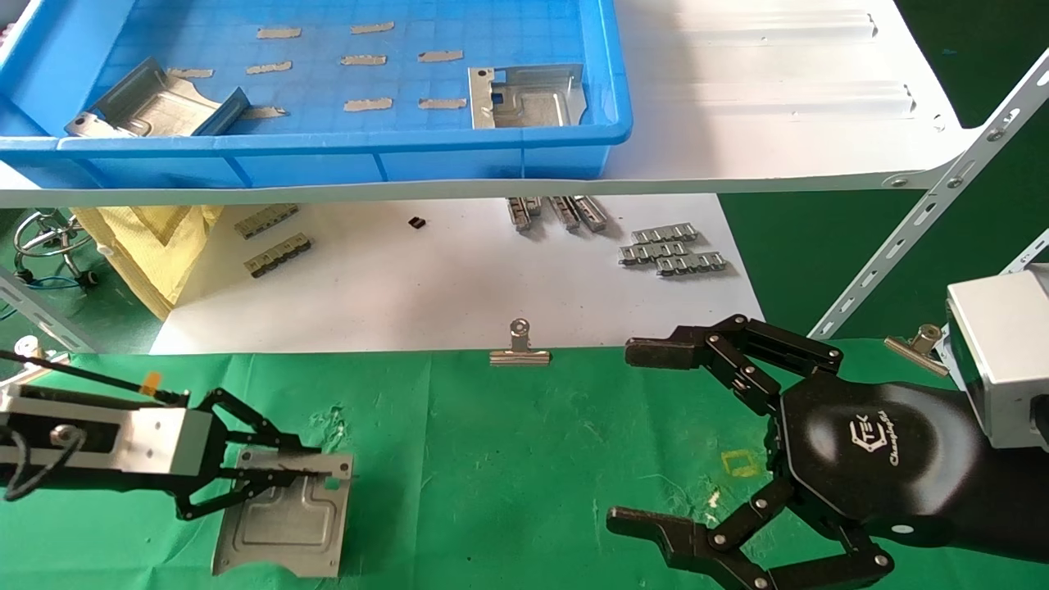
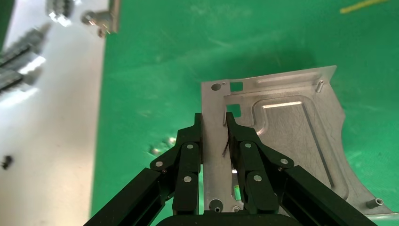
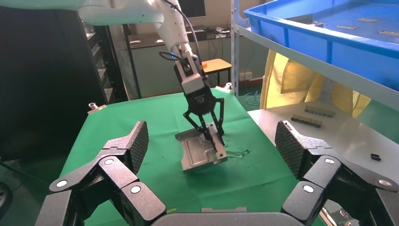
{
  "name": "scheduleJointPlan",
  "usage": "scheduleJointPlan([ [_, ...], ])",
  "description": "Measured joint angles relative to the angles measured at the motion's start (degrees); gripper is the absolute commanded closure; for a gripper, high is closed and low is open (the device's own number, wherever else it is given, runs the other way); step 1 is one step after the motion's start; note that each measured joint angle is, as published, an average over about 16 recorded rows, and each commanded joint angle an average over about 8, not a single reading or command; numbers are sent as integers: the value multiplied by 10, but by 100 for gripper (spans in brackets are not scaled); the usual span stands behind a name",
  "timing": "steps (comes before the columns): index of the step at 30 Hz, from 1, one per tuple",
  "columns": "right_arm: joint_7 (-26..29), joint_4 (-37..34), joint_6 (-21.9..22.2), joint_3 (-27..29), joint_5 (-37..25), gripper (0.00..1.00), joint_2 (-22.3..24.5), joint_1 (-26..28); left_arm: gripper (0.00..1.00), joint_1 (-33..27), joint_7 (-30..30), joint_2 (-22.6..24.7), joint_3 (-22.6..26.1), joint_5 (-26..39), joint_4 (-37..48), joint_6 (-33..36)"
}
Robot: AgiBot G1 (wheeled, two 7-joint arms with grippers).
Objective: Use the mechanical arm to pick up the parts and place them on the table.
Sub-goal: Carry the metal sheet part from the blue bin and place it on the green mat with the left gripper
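Left claw [image 1: 315,467]: black link fingers pinched on folded edge of silvery stamped sheet-metal plate [image 1: 283,524]
Plate: on wrinkled green cloth tabletop [image 1: 508,459], near left front corner
Right claw [image 1: 656,434]: spread wide, near right edge

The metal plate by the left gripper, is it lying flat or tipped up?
Tipped up. The metal plate has one edge on the green table while the left gripper, pinching its folded edge, holds the other side raised.
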Motion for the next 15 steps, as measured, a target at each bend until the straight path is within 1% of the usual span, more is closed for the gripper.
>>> scheduleJointPlan([
  [5, 0, 0, 0, 0, 0, 0, 0, 0, 0, -5, 24, 15, 3, 0, 43, 1],
  [9, 0, 0, 0, 0, 0, 0, 0, 0, 0, -11, 33, 22, 0, -8, 71, 3],
  [12, 0, 0, 0, 0, 0, 0, 0, 0, 0, -13, 27, 23, -5, -22, 84, 8],
  [15, 0, 0, 0, 0, 0, 0, 0, 0, 0, -9, 6, 21, -13, -45, 86, 12],
])
